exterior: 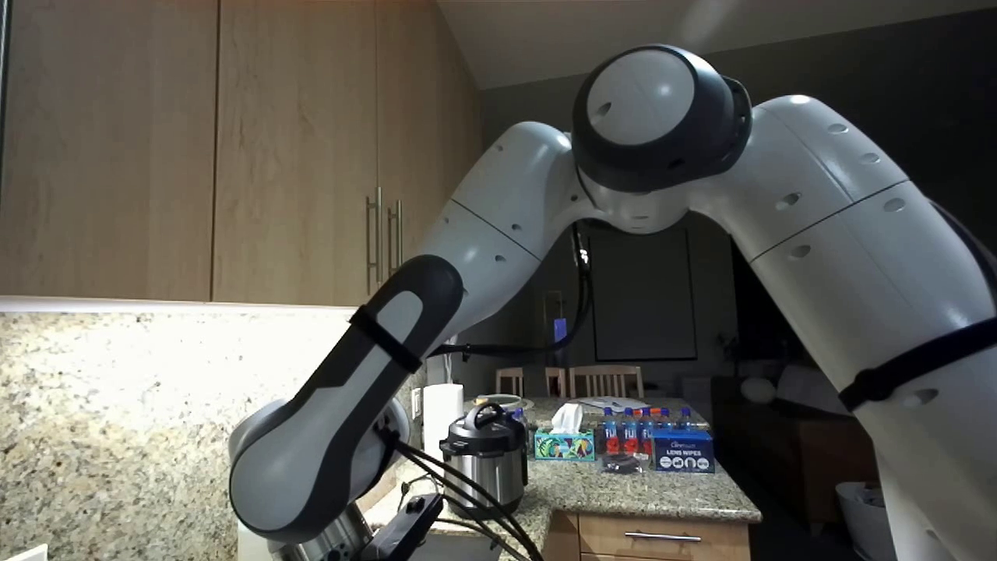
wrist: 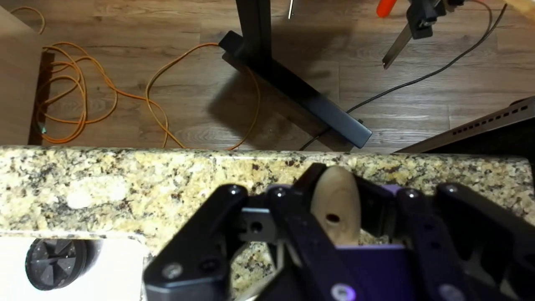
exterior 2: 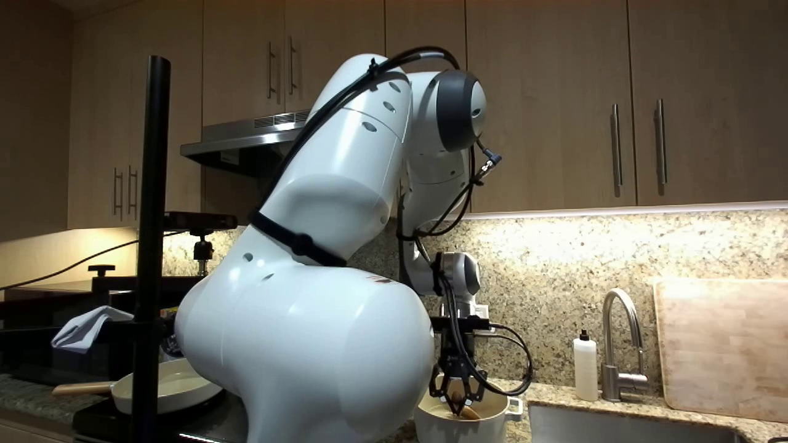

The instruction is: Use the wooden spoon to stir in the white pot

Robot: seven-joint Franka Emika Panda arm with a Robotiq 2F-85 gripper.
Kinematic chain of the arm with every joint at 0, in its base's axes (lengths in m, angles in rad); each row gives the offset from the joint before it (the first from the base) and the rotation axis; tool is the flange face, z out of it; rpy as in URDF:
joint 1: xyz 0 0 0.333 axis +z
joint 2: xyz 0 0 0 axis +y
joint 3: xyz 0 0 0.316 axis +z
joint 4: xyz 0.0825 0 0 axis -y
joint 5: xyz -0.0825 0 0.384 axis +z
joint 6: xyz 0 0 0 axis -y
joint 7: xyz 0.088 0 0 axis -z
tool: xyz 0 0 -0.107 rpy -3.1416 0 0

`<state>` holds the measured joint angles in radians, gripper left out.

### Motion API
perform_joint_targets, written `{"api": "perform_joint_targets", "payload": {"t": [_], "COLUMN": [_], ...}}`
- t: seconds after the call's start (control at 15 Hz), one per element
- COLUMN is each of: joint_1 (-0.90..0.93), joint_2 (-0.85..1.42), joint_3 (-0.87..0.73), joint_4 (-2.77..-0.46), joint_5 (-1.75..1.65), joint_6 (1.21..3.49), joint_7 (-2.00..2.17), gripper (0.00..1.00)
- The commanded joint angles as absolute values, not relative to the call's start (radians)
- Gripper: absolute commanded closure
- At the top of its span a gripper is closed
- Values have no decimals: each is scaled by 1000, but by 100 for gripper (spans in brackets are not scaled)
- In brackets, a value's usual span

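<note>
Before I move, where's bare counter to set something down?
Free: counter strip between sink and front edge, wrist view; in an exterior view, counter patch between cooker, wipes box and front edge. Crowded: pot, with gripper and spoon; around bottles, tissue box.

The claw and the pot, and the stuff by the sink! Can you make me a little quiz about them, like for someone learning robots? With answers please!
1. Look at the wrist view: what is the claw gripping?

2. True or false: in an exterior view, the bottle stands beside the faucet.

3. Pick one: what color is the outside of the pot?
A) red
B) white
C) black

Key:
1. The wooden spoon
2. True
3. B
</note>
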<state>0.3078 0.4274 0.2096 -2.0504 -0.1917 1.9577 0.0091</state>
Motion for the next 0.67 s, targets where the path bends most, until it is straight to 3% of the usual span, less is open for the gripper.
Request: {"api": "perform_joint_targets", "payload": {"t": [0.0, 0.6], "joint_1": [303, 299], "joint_2": [408, 369], "joint_3": [206, 183], "joint_4": [-2058, -2083], "joint_5": [-217, -228], "joint_6": [1984, 2063], "joint_7": [0, 42], "gripper": [95, 94]}}
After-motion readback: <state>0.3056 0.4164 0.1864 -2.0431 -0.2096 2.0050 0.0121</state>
